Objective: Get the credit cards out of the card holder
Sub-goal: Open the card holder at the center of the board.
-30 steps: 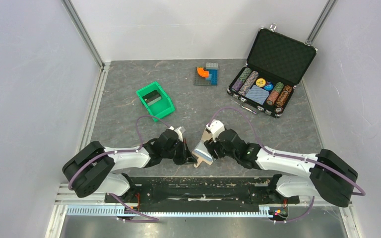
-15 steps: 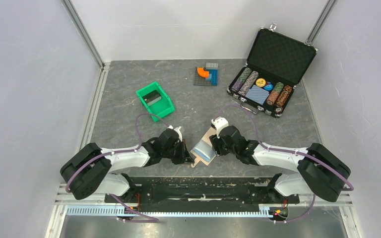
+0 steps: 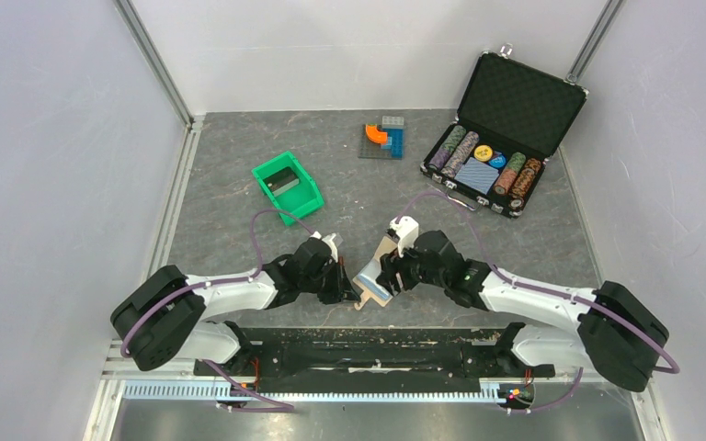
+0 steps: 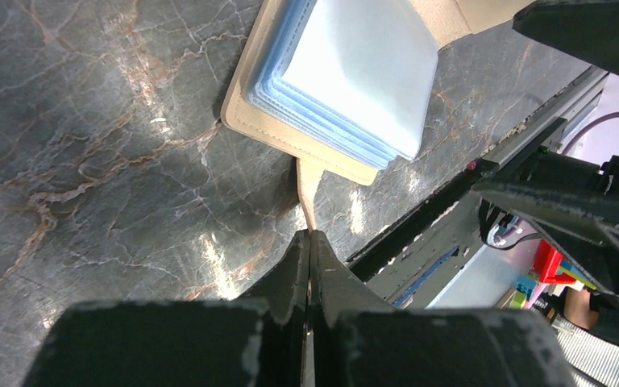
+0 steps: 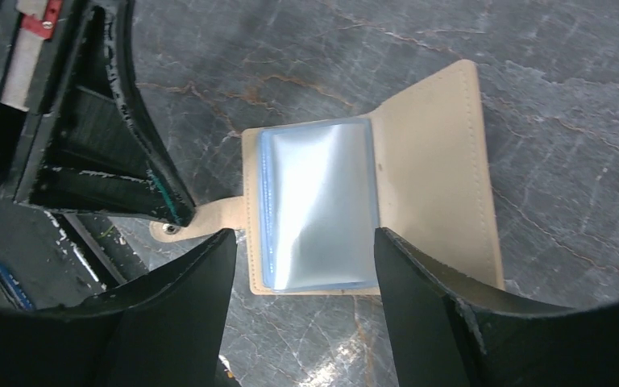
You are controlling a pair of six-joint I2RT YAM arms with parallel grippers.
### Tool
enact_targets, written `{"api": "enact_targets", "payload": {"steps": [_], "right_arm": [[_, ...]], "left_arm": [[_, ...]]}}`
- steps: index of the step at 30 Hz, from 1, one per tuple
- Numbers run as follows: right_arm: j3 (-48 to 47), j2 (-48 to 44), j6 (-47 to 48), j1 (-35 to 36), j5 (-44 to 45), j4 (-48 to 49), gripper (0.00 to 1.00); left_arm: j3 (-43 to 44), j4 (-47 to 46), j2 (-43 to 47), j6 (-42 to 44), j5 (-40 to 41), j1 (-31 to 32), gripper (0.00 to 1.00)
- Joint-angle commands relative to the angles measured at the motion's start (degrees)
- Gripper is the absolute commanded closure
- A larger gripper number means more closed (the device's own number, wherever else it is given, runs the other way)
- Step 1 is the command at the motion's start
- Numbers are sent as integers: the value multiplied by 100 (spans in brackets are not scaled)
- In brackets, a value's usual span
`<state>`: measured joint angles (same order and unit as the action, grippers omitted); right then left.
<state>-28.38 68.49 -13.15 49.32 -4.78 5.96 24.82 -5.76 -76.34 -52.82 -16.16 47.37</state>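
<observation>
Two grippers work at the near edge of the table (image 3: 349, 197). Left gripper (image 4: 309, 242) clamped on strap tab (image 4: 305, 179) of card holder (image 5: 435, 161), which lies open, blue pockets (image 5: 318, 210) up. Right gripper (image 5: 302, 240) released, fingers (image 5: 419, 290) straddling the pockets. Green bin (image 3: 305, 197) and chip case (image 3: 515, 101) sit farther back.

No word, brand, number or sign can be read on the card holder (image 5: 443, 177) or anything around it.

1. The left gripper (image 3: 356, 294) and right gripper (image 3: 387, 276) face each other, the card holder (image 3: 370, 279) spread between them.
2. A green bin (image 3: 287, 186) sits well beyond the left gripper, an open chip case (image 3: 504, 129) beyond the right.
</observation>
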Motion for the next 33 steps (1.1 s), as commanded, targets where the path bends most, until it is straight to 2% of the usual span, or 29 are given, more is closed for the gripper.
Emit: {"api": "enact_targets", "payload": {"steps": [1, 11, 15, 21, 24, 28, 33], "right_arm": [[-153, 282, 190, 77, -28, 346, 31], [-258, 1079, 344, 326, 293, 666, 30], [-155, 1133, 331, 454, 795, 692, 28], [-67, 1006, 316, 552, 1639, 507, 35], [-47, 911, 314, 579, 1801, 469, 36], [-32, 684, 218, 599, 2033, 360, 43], [34, 380, 171, 605, 2415, 286, 44]], "left_arm": [[89, -206, 148, 79, -47, 18, 98], [67, -206, 177, 43, -65, 23, 98], [30, -208, 211, -11, -15, 24, 98], [-21, -233, 260, -36, -10, 20, 98], [-42, -224, 271, -42, -16, 20, 98], [-47, -209, 284, -43, 5, 20, 98], [-45, -176, 280, -35, 8, 20, 98]]}}
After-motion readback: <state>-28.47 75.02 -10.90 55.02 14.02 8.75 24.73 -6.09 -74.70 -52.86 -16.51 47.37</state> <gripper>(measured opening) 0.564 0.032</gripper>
